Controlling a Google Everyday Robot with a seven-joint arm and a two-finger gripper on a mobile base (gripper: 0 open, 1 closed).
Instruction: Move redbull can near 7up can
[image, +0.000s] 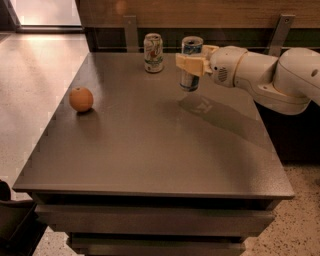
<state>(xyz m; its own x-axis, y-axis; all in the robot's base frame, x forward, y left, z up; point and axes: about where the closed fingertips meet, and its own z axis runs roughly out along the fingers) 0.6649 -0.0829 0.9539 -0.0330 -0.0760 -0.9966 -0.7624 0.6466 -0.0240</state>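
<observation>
The redbull can (192, 46) is clamped in the gripper (192, 64) and held aloft just right of the 7up can (153, 52); lowering and release there are called for next.

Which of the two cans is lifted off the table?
The slim blue-and-silver redbull can: the gripper, jaws shut on it, holds it above the table. The white-and-green 7up can stands on the table at the back.
</observation>
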